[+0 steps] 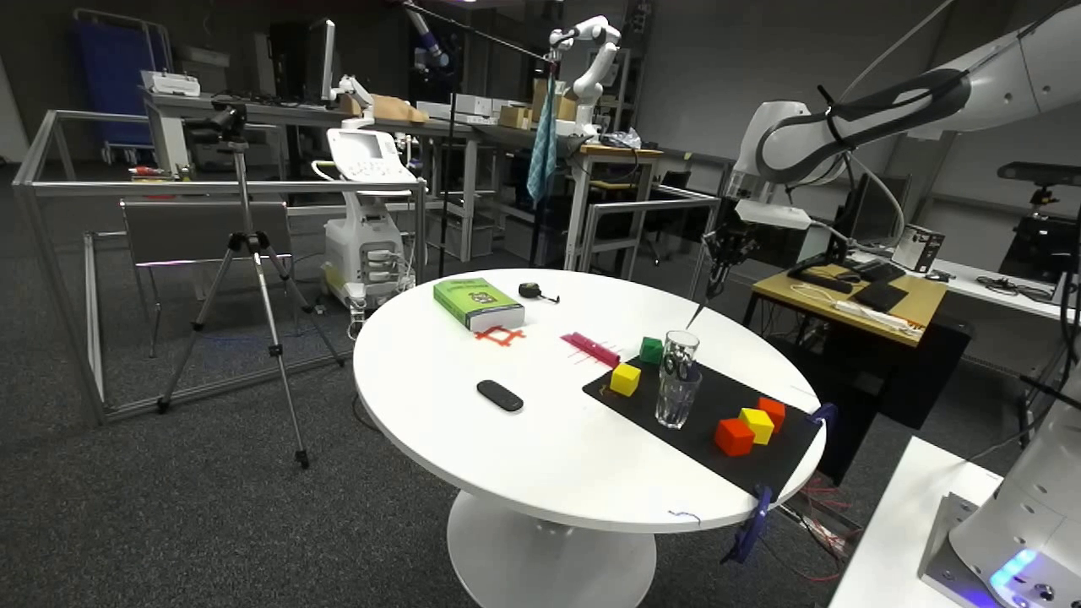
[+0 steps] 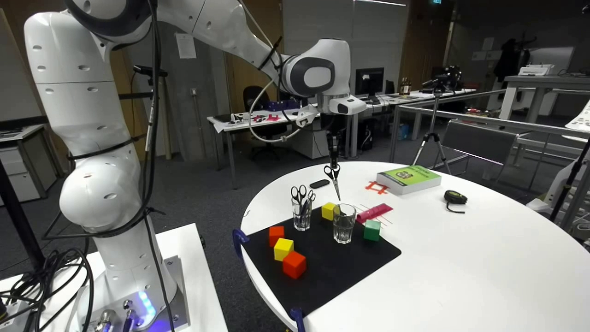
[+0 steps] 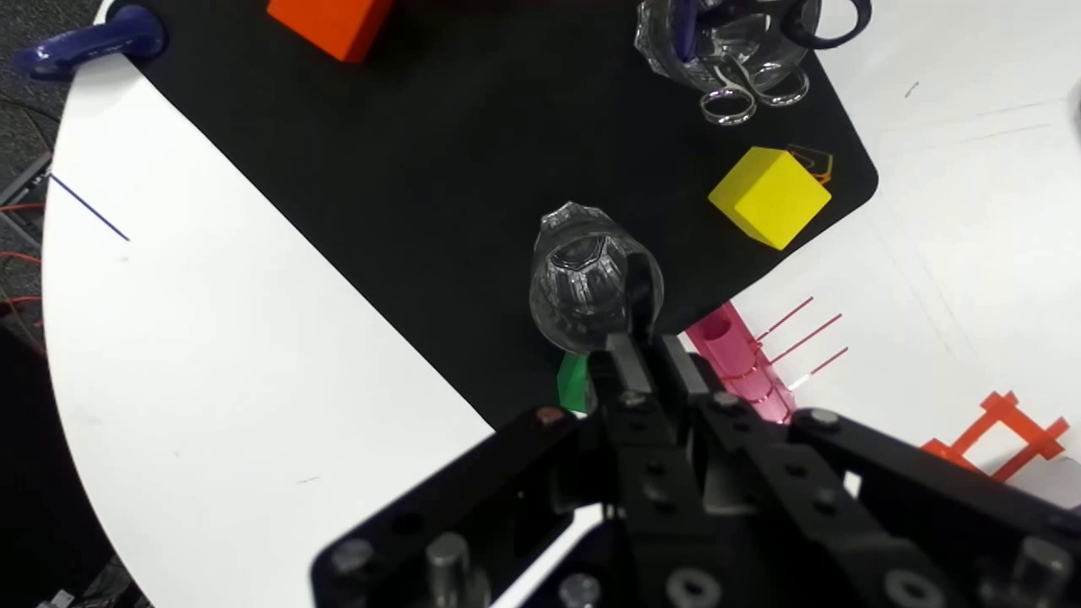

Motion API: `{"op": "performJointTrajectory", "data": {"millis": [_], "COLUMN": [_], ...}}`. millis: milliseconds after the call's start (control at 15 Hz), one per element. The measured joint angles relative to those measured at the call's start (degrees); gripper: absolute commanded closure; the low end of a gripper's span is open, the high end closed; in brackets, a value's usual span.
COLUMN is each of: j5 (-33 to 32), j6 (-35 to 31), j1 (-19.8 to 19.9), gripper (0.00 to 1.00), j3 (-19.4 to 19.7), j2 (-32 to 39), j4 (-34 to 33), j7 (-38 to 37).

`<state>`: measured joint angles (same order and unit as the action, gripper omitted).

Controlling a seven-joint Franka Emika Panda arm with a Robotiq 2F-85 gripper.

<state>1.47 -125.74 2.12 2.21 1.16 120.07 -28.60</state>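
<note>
My gripper (image 2: 333, 159) is shut on a pair of scissors (image 2: 332, 171), which hang with black handles at the fingertips and blades pointing down. In the wrist view the dark scissors (image 3: 639, 291) run from between the fingertips across the rim of an empty clear glass (image 3: 583, 279). The blade tip hangs just above that glass (image 2: 344, 228) in an exterior view; whether it touches the rim I cannot tell. Beside it, a second glass (image 2: 302, 217) holds more scissors. A green cube (image 2: 372, 230) and a yellow cube (image 2: 327, 210) stand close by on a black mat (image 2: 322, 281).
Two red cubes (image 2: 294, 264) and another yellow cube (image 2: 283, 249) lie on the mat. Blue clamps (image 2: 239, 242) grip its table-edge side. A pink holder (image 2: 374, 212), red frame (image 2: 377, 187), green book (image 2: 409, 177), tape measure (image 2: 455, 197) and black oblong object (image 1: 500, 395) lie on the white table.
</note>
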Motion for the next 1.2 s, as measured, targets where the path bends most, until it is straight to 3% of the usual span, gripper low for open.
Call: {"op": "performJointTrajectory", "data": {"millis": [1200], "j5": [-0.05], "j6": [-0.08], "j1": [0.25], "gripper": [0.98], "j3": [1.45], "j2": [5.68], "j4": [-4.13], "j7": [-0.08]}}
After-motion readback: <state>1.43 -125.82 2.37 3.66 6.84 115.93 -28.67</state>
